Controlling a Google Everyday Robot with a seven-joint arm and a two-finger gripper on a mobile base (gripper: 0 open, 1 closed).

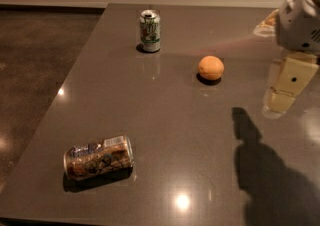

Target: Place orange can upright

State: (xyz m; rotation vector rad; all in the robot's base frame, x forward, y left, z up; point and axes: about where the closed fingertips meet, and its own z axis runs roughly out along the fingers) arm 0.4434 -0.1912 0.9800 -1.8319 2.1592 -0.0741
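**Item 1. Orange can** (99,157): lies on its side at the near left of the desk (165,120), not upright. Its length runs left to right, and the right end sits slightly farther back than the left. The body is copper-brown with dark graphics and has a white patch on the upper right. The silver end faces right. A dark shadow lies along its near side. Nothing touches it.

**Item 2. Desk**: dark, glossy grey-brown top carrying all the objects. Small bright light reflections show near the left edge and close to the near edge, right of the orange can.

**Item 3. Orange fruit** (210,67): round, resting right of centre and farther back. It is well apart from the orange can.

**Item 4. Green-and-white can** (150,30): stands upright at the far side, left of the fruit, with its silver top up. It is the object farthest from the orange can.

**Item 5. Tool** (280,101): a pale yellow part at the right edge of the scene, hanging over the right side of the desk. It is right of the fruit and well apart from the orange can. It holds nothing visible. It is open.

**Item 6. Arm housing** (300,17): white and rounded, above the tool at the far right.

**Item 7. Arm shadow** (265,170): a dark shape on the near right of the desk.

**Item 8. Floor** (35,60): dark and polished, left of the desk.
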